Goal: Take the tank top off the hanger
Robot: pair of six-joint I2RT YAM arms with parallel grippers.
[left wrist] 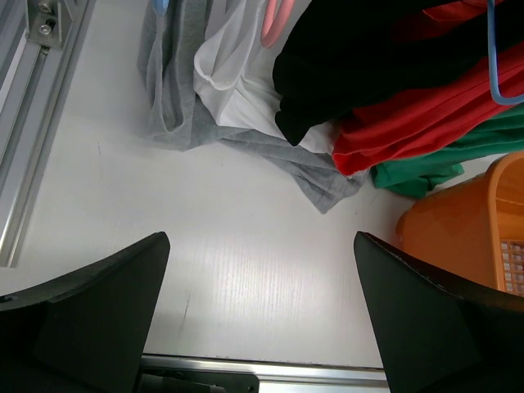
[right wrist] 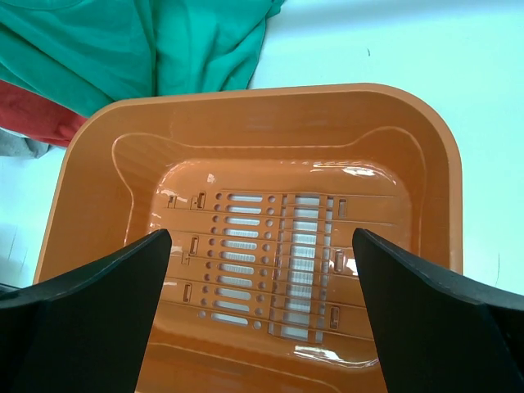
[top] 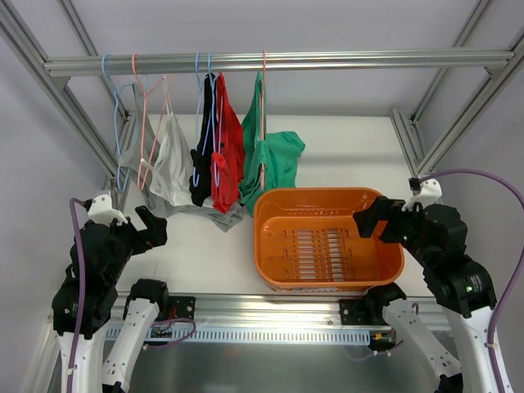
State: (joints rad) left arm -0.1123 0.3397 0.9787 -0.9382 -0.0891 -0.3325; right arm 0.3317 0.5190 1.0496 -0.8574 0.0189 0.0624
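Observation:
The teal-green tank top (top: 277, 162) hangs from the rail on a thin salmon-pink hanger (top: 264, 98), and its lower edge drapes to the table behind the orange basket. It also shows in the left wrist view (left wrist: 422, 173) and the right wrist view (right wrist: 115, 49). My left gripper (top: 152, 228) is open, high over the table's left front, well short of the clothes (left wrist: 260, 239). Also open, my right gripper (top: 367, 218) hovers over the basket's right side (right wrist: 260, 236). Neither holds anything.
The orange basket (top: 264, 214) stands at centre right, empty (right wrist: 246, 94). A red top (top: 231, 155), a black garment (top: 205, 143) and a pale grey-white top (top: 170, 164) hang left of the tank top on light blue hangers (top: 108, 78) and another pink one. The rail (top: 344, 59) spans the frame.

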